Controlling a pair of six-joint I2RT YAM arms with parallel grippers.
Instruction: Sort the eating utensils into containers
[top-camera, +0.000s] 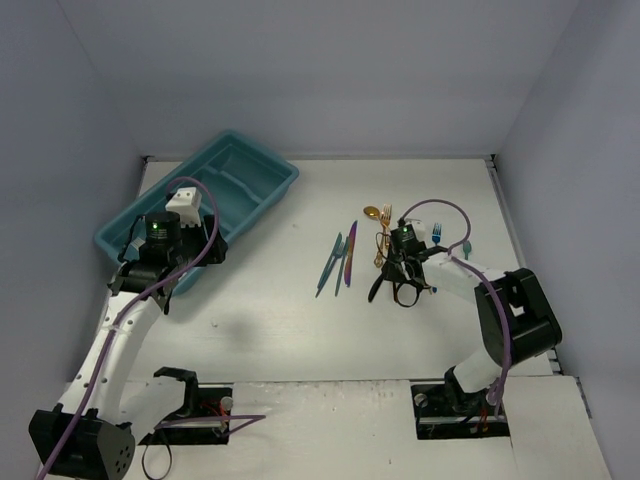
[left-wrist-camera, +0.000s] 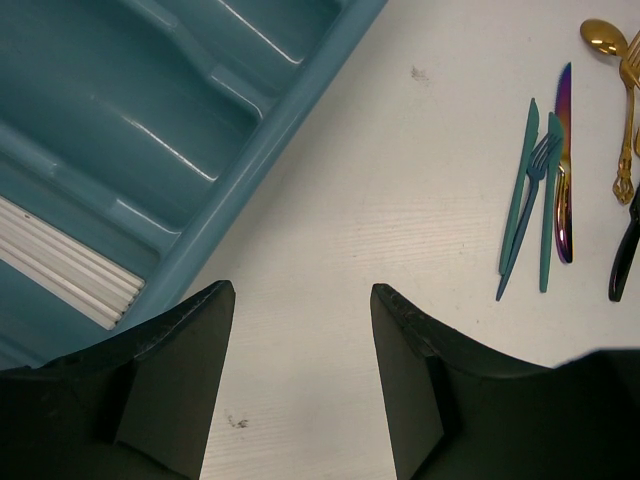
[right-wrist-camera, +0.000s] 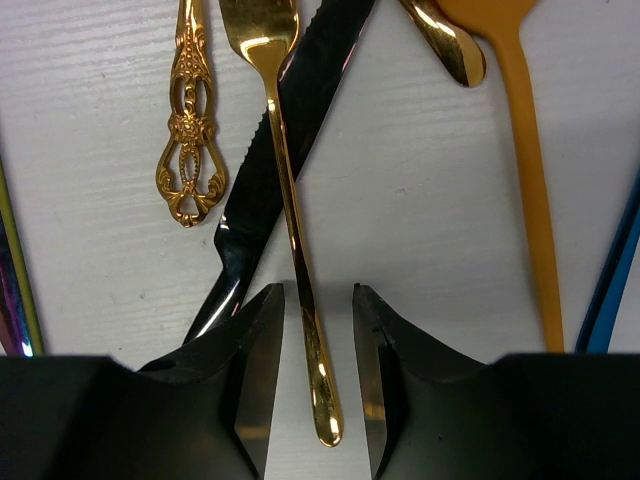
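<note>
Eating utensils (top-camera: 350, 252) are lying loose on the white desk (top-camera: 300, 330), right of centre in the overhead view and well apart from the teal tray (top-camera: 240, 170) sitting at the upper left. The right end effector (right-wrist-camera: 315, 295) is hanging low over this cluster with its fingers apart, straddling the thin handle of a gold utensil (right-wrist-camera: 292, 200). A gap is showing on either side, so nothing is being gripped yet. A black knife (right-wrist-camera: 275, 170) is running diagonally under that handle and disappearing beneath the finger on the left of the wrist frame. The left end effector (left-wrist-camera: 300, 295) is likewise waiting with its fingers spread, over bare desk just beside the tray's rim. Picking up the gold piece looks like the step in hand. Doing it well probably means keeping the handle centred between the fingers while descending, closing on the gold handle alone rather than pinching the knife too, and lifting straight up to avoid dragging the neighbouring pieces.
</note>
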